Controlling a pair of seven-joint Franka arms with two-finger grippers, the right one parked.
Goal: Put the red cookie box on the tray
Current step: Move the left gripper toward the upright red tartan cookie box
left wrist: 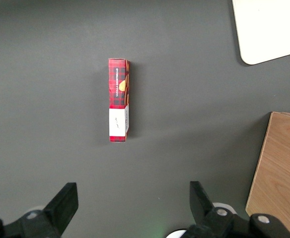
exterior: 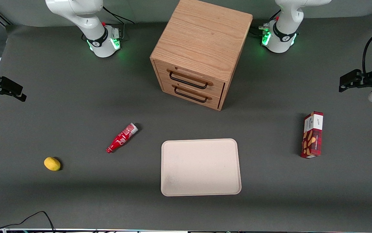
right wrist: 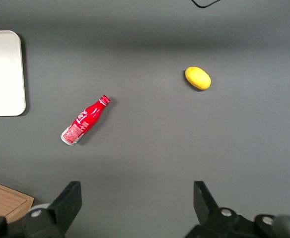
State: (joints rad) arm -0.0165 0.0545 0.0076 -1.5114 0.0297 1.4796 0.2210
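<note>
Slim red tartan cardboard cookie box (exterior: 312,135) lies on the table toward the working arm's end, well apart from the flat cream-beige rectangular tray (exterior: 201,167); the gripper (left wrist: 133,206) hangs above the box, fingers spread.

One red cookie box (exterior: 312,134), tray (exterior: 201,167), bottle (exterior: 121,138), lemon (exterior: 52,163) (plus one cabinet (exterior: 202,48))

The left arm's gripper (left wrist: 131,208) is held high above the table, pointed straight down; its two dark fingers (left wrist: 63,203) are spread wide apart. Nothing is held between them

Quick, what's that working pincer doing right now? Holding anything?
Left pincer: open, holding nothing, hovering above the table near the red cookie box.
</note>
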